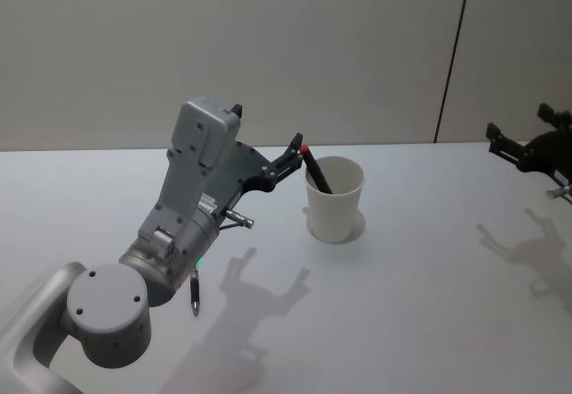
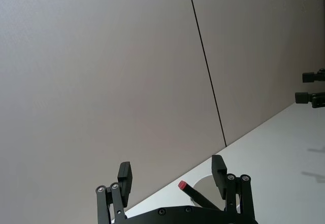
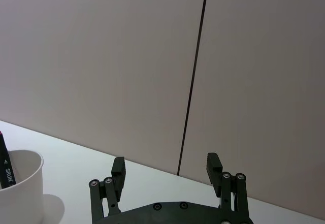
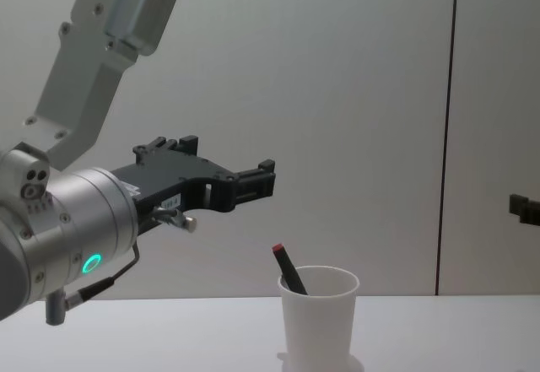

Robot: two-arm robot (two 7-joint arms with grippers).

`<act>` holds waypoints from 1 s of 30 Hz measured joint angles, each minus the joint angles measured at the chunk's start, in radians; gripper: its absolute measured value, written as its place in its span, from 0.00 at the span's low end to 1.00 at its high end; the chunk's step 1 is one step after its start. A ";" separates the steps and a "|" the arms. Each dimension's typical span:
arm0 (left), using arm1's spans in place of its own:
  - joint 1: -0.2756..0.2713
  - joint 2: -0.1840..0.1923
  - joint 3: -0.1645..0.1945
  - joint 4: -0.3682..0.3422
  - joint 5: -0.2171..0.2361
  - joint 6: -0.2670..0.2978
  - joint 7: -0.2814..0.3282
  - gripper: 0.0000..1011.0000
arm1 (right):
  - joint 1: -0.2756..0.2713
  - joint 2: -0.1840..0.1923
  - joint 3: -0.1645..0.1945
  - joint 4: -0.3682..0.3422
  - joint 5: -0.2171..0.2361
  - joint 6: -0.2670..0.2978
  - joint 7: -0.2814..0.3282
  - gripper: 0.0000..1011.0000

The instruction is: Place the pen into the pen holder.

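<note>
**Marker** (image 1: 315, 169): dark barrel, red cap. Stands inside the cup, tip down, and leans left against the rim. The capped end sticks up above the rim. No finger touches it.

**Cup** (image 1: 335, 206): white paper, upright. Sits on the table (image 1: 429, 305) about mid-width, towards the far side. It holds nothing but the marker.

**Left gripper** (image 2: 171, 172): fingers spread wide apart, holding nothing. Hangs just left of the cup. The chest view puts it above the rim and higher than the red cap. Its own wrist view has the cap below and between the two fingers, with open space on both sides.

**Right gripper** (image 3: 166, 163): fingers apart, empty. Parked over the far right of the table, well apart from the cup.

**Step in hand**, as a judgement: the marker is in the cup, but the pen to be placed still lies on the table at left, so the placing itself is still to be done. This reads as the stage before the pick.

**Next move**, as a judgement: take the left gripper back and down to the pen on the table, with the fingers kept open. The nearer finger should pass clear of the red cap, since the marker leans towards that side. A knock there could tip the light cup or lever the marker out. The right arm has nothing to do.
</note>
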 joint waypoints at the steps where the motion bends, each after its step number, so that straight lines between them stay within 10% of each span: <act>1: 0.000 0.000 0.000 0.000 0.000 0.000 0.000 0.99 | -0.003 0.002 0.002 -0.005 0.000 0.002 0.001 0.99; 30: 0.008 0.003 -0.004 -0.008 -0.006 0.008 0.011 0.99 | -0.027 0.015 0.013 -0.032 0.002 0.016 0.008 0.99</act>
